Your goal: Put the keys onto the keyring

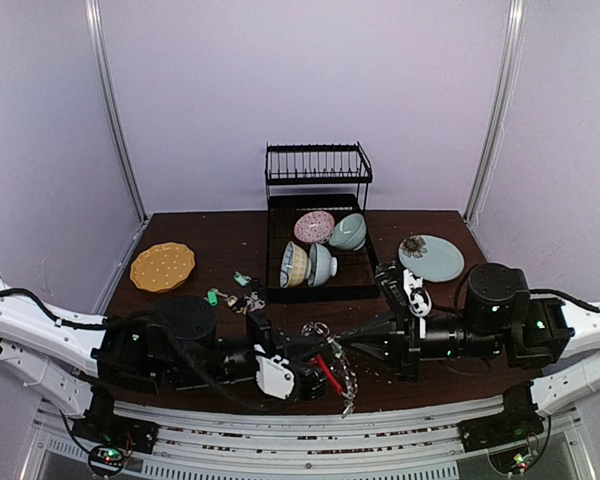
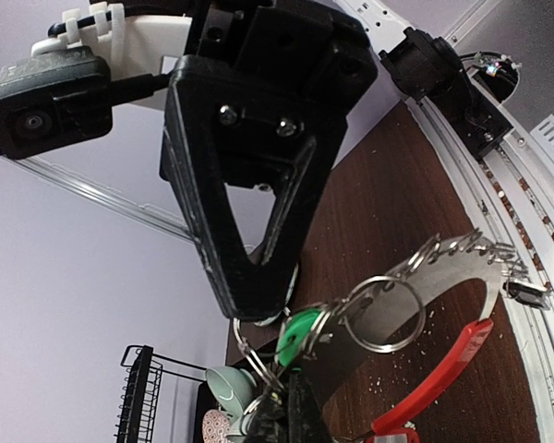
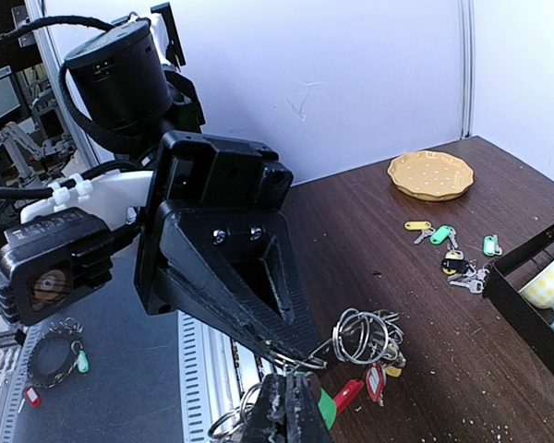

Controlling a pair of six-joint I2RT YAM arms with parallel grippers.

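The keyring (image 1: 332, 376), a silver ring with a red sleeve (image 2: 436, 377) and several split rings (image 3: 365, 334), hangs between both grippers above the table's near edge. My left gripper (image 1: 308, 368) is shut on the keyring's band; its own fingers show at the bottom of the left wrist view (image 2: 286, 413). My right gripper (image 1: 336, 346) is shut on the keyring's band, tip to tip with the left one (image 3: 300, 351). A green tag (image 2: 300, 338) sits against a split ring. Loose keys (image 1: 236, 296) with yellow, green and teal tags (image 3: 448, 242) lie on the table.
A black dish rack (image 1: 365, 292) with several bowls stands at the back middle. A yellow plate (image 1: 162, 266) lies at the back left and a pale green plate (image 1: 432, 258) at the back right. The rack's corner (image 3: 526, 309) is near the loose keys.
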